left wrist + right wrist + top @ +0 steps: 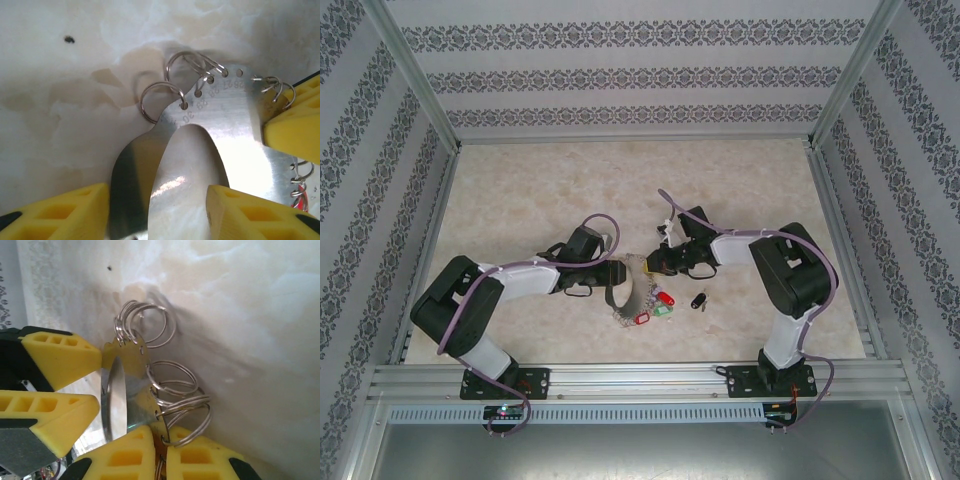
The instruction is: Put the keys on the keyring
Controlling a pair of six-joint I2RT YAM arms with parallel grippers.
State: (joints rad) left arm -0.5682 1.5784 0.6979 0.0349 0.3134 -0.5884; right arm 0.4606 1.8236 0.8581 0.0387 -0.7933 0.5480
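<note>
so the keyring (632, 292), a wide silvery metal band bent into a loop with punched holes, stamped numbers and small wire split rings along its edge, is up off the surface in the middle of the overhead view, held by the right arm

left gripper (616, 278) comes at it from the left. In its own wrist camera, the left gripper (157, 190) has its yellow fingers (55, 212) sitting wide at the bottom corners with the keyring (220, 125) bulging between them, a finger against each side of the loop, and it's opening to let go of the band

right gripper (658, 262) comes in from the upper right. In its wrist view, the right gripper (165, 432) has its two yellow fingers (130, 455) almost pressed together at the bottom of the frame, pinching the lower edge of the keyring (132, 370) right where a couple of split rings hang

small key with a red plastic head (667, 298) lies on the surface just right of and below the keyring, with another red bit and a green bit beside it, too tiny to tell what they are. small key with a black head (699, 298) lies a little further right, on its own

all of it is on a beige marbled surface (620, 180) with patterned wallpaper walls (620, 80) around it
</note>
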